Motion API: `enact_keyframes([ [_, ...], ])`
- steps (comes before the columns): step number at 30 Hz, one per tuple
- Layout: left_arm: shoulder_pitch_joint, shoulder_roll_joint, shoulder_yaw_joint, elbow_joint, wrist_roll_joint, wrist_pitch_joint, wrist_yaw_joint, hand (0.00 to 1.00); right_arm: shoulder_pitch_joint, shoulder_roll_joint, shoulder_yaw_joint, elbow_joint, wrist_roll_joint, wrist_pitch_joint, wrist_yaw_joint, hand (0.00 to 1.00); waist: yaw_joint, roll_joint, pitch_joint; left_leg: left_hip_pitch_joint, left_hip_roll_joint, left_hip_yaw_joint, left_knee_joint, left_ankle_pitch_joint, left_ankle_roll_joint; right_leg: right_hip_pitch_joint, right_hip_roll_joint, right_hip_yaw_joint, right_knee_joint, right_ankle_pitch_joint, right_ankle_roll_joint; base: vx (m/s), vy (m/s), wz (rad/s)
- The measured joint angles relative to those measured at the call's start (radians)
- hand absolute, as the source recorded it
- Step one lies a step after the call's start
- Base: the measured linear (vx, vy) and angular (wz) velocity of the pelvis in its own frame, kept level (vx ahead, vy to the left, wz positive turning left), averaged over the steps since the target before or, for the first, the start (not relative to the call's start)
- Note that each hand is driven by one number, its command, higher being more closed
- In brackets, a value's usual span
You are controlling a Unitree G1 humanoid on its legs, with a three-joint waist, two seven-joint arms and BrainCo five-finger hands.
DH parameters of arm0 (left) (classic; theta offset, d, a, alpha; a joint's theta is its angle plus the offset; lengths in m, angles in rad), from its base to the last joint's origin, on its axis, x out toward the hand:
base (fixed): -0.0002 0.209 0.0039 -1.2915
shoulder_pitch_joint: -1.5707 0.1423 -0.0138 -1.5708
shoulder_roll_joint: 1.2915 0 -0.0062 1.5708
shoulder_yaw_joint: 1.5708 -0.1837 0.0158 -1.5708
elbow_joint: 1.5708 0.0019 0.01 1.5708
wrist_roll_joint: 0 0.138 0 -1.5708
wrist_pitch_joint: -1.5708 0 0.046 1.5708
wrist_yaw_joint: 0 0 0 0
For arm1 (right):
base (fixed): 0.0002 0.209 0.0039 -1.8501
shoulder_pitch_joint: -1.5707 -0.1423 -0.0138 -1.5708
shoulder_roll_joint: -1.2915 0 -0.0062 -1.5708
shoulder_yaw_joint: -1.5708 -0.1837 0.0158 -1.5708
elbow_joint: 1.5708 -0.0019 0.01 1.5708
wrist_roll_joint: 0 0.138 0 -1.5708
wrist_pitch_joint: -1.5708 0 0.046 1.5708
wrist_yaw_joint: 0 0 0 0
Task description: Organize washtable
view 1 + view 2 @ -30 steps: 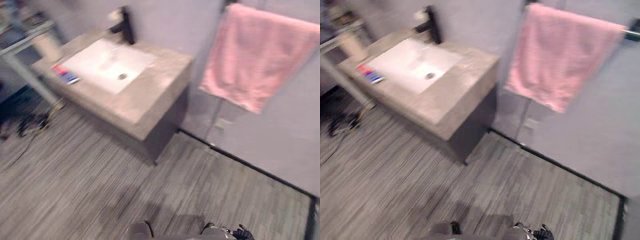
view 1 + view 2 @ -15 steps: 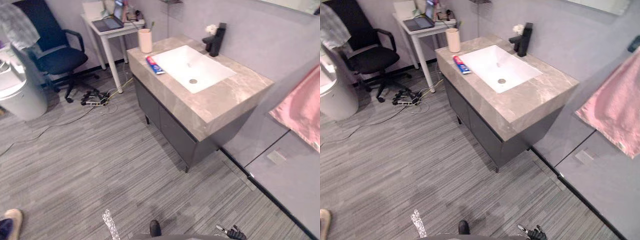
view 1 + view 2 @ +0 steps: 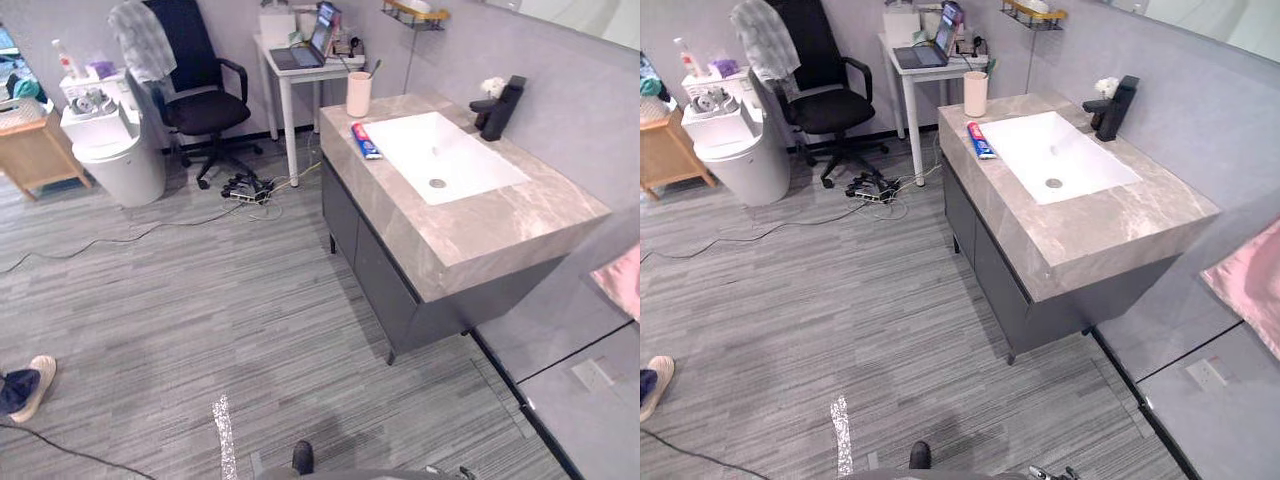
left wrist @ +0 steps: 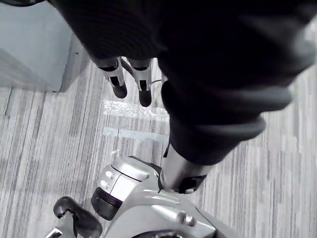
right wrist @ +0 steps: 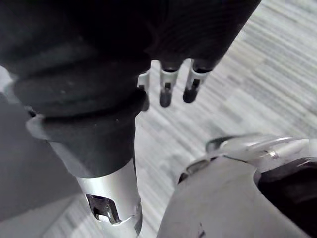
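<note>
Hanging over the striped floor (image 4: 59,163), left hand (image 4: 143,85) & right hand (image 5: 166,88) both show fingers straight and relaxed, nothing in them. The washtable surface (image 3: 470,225) is well apart from both hands, ahead & toward the right hand's side. On it a toothpaste tube (image 3: 365,141) lies just beside the white sink (image 3: 470,165), w/ a beige cup (image 3: 358,94) near the tube at the end farthest from the hands & a black faucet (image 3: 500,107) beyond the sink.
</note>
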Motion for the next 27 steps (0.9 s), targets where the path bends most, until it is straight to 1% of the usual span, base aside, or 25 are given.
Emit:
enact_keyframes([
  [3, -0.001, 0.008, 0.003, 0.000, -0.029, -0.001, 0.000, 0.00, -0.008, 0.004, 0.000, 0.034, 0.001, 0.000, 0.000, 0.00, 0.025, -0.015, -0.002, -0.003, -0.008, -0.002, 0.000, 0.001, 0.001, 0.006, 0.002, -0.004, -0.008, 0.001, 0.002, 0.03, -0.053, 0.08],
  [4, -0.002, 0.010, 0.003, -0.001, -0.032, -0.001, 0.000, 0.00, -0.012, 0.005, 0.000, 0.038, 0.001, 0.001, 0.000, 0.00, 0.027, -0.016, -0.001, -0.005, -0.008, -0.002, 0.000, 0.001, 0.001, 0.006, 0.001, -0.004, -0.009, 0.002, 0.004, 0.01, -0.047, 0.04],
  [6, -0.011, 0.014, 0.024, -0.001, -0.038, -0.001, 0.000, 0.00, -0.019, 0.015, -0.001, 0.048, 0.003, 0.001, 0.001, 0.00, 0.037, -0.034, 0.009, -0.015, -0.011, -0.006, 0.000, 0.002, 0.002, 0.004, 0.001, -0.007, -0.013, 0.008, 0.012, -0.01, -0.028, 0.04],
  [7, -0.015, 0.017, 0.027, -0.001, -0.039, -0.001, -0.001, 0.00, -0.020, 0.018, -0.002, 0.048, 0.003, 0.001, 0.000, 0.00, 0.039, -0.038, 0.014, -0.017, -0.014, -0.009, 0.000, 0.002, 0.003, 0.005, -0.001, -0.009, -0.013, 0.009, 0.013, -0.06, -0.013, 0.12],
  [8, -0.018, 0.019, 0.035, -0.001, -0.045, 0.000, -0.001, 0.00, -0.021, 0.022, -0.002, 0.048, 0.003, 0.001, 0.001, 0.00, 0.040, -0.042, 0.021, -0.025, -0.020, -0.016, 0.000, -0.010, 0.007, 0.005, -0.009, -0.018, -0.007, 0.009, 0.017, -0.05, 0.007, 0.15],
  [9, -0.018, 0.019, 0.038, -0.002, -0.048, 0.000, -0.001, 0.00, -0.021, 0.023, -0.002, 0.047, 0.003, 0.002, 0.001, 0.00, 0.041, -0.047, 0.022, -0.025, -0.022, -0.015, 0.000, -0.023, 0.021, 0.004, -0.016, -0.026, 0.001, 0.008, 0.023, -0.06, 0.018, 0.27],
  [10, -0.021, 0.021, 0.040, -0.002, -0.049, 0.000, -0.001, 0.00, -0.022, 0.026, -0.003, 0.044, 0.004, 0.002, 0.002, 0.00, 0.042, -0.058, 0.027, -0.023, -0.026, 0.009, 0.001, -0.047, 0.049, -0.008, -0.031, -0.034, 0.043, 0.007, 0.046, -0.02, 0.030, 0.31],
  [11, -0.025, 0.019, 0.040, -0.001, -0.048, 0.000, 0.000, 0.00, -0.022, 0.023, -0.003, 0.040, 0.012, 0.001, 0.005, 0.00, 0.041, -0.051, 0.035, -0.023, -0.022, 0.022, 0.002, -0.053, 0.057, -0.034, -0.042, -0.032, 0.110, 0.015, 0.078, -0.02, 0.063, 0.47],
  [12, -0.028, 0.015, 0.045, -0.002, -0.046, 0.000, -0.001, 0.00, -0.022, 0.017, -0.003, 0.028, 0.030, -0.001, 0.013, 0.00, 0.039, -0.036, 0.054, -0.032, -0.007, 0.037, 0.037, -0.056, 0.061, -0.098, -0.060, -0.019, 0.262, 0.037, 0.116, -0.03, 0.095, 0.51],
  [13, -0.034, 0.014, 0.058, -0.010, -0.044, 0.001, -0.001, 0.00, -0.024, 0.015, -0.005, 0.002, 0.040, -0.005, 0.022, 0.00, 0.042, -0.029, 0.084, -0.048, 0.009, 0.039, 0.103, -0.069, 0.077, -0.165, -0.075, 0.022, 0.431, 0.095, 0.102, -0.06, 0.140, 0.47],
  [14, -0.036, 0.011, 0.060, -0.010, -0.040, 0.003, -0.001, 0.00, -0.024, 0.015, -0.004, -0.008, 0.043, -0.004, 0.022, 0.00, 0.042, -0.017, 0.102, -0.051, 0.015, 0.037, 0.132, -0.089, 0.077, -0.196, -0.078, 0.041, 0.504, 0.136, 0.081, -0.02, 0.137, 0.37],
  [15, -0.037, 0.003, 0.070, -0.013, -0.024, 0.006, -0.001, 0.00, -0.017, 0.016, -0.005, -0.014, 0.054, -0.004, 0.022, 0.00, 0.047, -0.017, 0.103, -0.048, 0.027, 0.031, 0.175, -0.116, 0.094, -0.260, -0.077, 0.074, 0.611, 0.138, 0.052, -0.01, 0.148, 0.22],
  [16, -0.035, 0.003, 0.071, -0.014, -0.016, 0.006, -0.002, 0.00, -0.012, 0.016, -0.007, -0.016, 0.065, -0.005, 0.021, 0.00, 0.048, -0.017, 0.103, -0.046, 0.036, 0.030, 0.191, -0.130, 0.104, -0.293, -0.073, 0.083, 0.647, 0.110, 0.048, -0.01, 0.110, 0.11],
  [17, -0.038, 0.001, 0.078, -0.014, -0.008, 0.006, -0.003, 0.00, -0.011, 0.017, -0.016, -0.025, 0.072, -0.011, 0.021, 0.00, 0.047, -0.010, 0.103, -0.043, 0.052, 0.034, 0.187, -0.137, 0.109, -0.327, -0.058, 0.073, 0.629, 0.072, 0.046, -0.10, 0.099, -0.04],
  [18, -0.046, -0.002, 0.081, -0.014, 0.000, 0.006, -0.003, 0.00, -0.012, 0.018, -0.028, -0.036, 0.076, -0.013, 0.021, 0.00, 0.046, -0.002, 0.103, -0.041, 0.069, 0.038, 0.168, -0.141, 0.110, -0.351, -0.038, 0.061, 0.575, 0.064, 0.040, -0.13, 0.054, -0.09],
  [19, -0.056, -0.001, 0.086, -0.013, 0.008, 0.007, -0.004, 0.00, -0.008, 0.023, -0.043, -0.045, 0.080, -0.014, 0.021, 0.00, 0.045, 0.000, 0.102, -0.033, 0.076, 0.038, 0.128, -0.149, 0.109, -0.365, -0.021, 0.050, 0.509, 0.063, 0.035, -0.02, 0.122, -0.11],
  [20, -0.068, 0.040, 0.120, -0.013, 0.040, 0.007, -0.015, 0.00, 0.007, 0.061, -0.052, -0.043, 0.085, -0.022, 0.015, 0.00, 0.031, -0.086, 0.087, -0.061, -0.024, 0.078, 0.221, -0.171, 0.092, -0.419, -0.089, 0.059, 0.326, 0.059, 0.031, 0.09, 0.097, -0.10],
  [21, -0.075, 0.039, 0.111, -0.018, 0.054, 0.008, -0.008, 0.00, 0.022, 0.046, -0.027, -0.066, 0.101, -0.032, 0.019, 0.00, 0.023, -0.053, 0.122, -0.107, 0.056, 0.144, 0.645, -0.393, 0.093, -0.432, -0.089, 0.061, 0.192, 0.081, 0.035, 0.15, 0.086, -0.25],
  [22, -0.073, 0.013, 0.103, -0.019, 0.067, 0.008, -0.005, 0.00, 0.030, 0.016, -0.042, -0.082, 0.118, -0.036, 0.022, 0.00, 0.035, 0.037, 0.131, -0.031, 0.138, 0.098, 0.584, -0.564, 0.047, -0.435, -0.037, 0.043, 0.148, 0.096, 0.065, 0.10, 0.102, -0.80],
  [23, -0.080, 0.020, 0.099, -0.024, 0.083, 0.011, -0.003, 0.00, 0.006, 0.011, -0.047, -0.046, 0.119, -0.013, 0.013, 0.00, 0.063, 0.010, 0.177, 0.018, 0.084, 0.128, 0.591, -0.589, 0.026, -0.452, -0.063, 0.080, 0.098, 0.139, 0.121, 0.05, 0.222, -0.75],
  [24, -0.090, 0.024, 0.083, -0.021, 0.104, 0.012, -0.006, 0.00, 0.021, 0.029, -0.053, -0.042, 0.123, -0.008, 0.015, 0.00, 0.047, -0.006, 0.167, 0.041, 0.067, 0.126, 0.547, -0.592, 0.026, -0.469, -0.075, 0.068, 0.052, 0.167, 0.087, 0.07, 0.230, -0.55],
  [25, -0.096, 0.023, 0.077, -0.022, 0.110, 0.010, -0.007, 0.00, 0.020, 0.032, -0.053, -0.030, 0.121, -0.002, 0.014, 0.00, 0.040, -0.015, 0.161, 0.058, 0.059, 0.123, 0.505, -0.592, 0.025, -0.479, -0.078, 0.055, 0.041, 0.174, 0.077, 0.19, 0.093, 0.04],
  [26, -0.104, 0.023, 0.083, -0.024, 0.136, 0.009, -0.022, 0.00, 0.022, 0.038, -0.053, -0.020, 0.119, 0.001, 0.016, 0.00, 0.032, -0.013, 0.144, 0.089, 0.066, 0.128, 0.433, -0.589, 0.019, -0.486, -0.067, 0.033, 0.031, 0.184, 0.063, 0.36, -0.090, 0.14],
  [27, -0.099, 0.021, 0.096, -0.039, 0.166, 0.010, -0.033, 0.00, 0.032, 0.029, -0.052, -0.014, 0.108, 0.004, 0.021, 0.00, 0.018, 0.001, 0.113, 0.100, 0.096, 0.126, 0.394, -0.588, 0.011, -0.485, -0.025, 0.023, 0.029, 0.211, 0.019, 0.41, -0.129, 0.21],
])
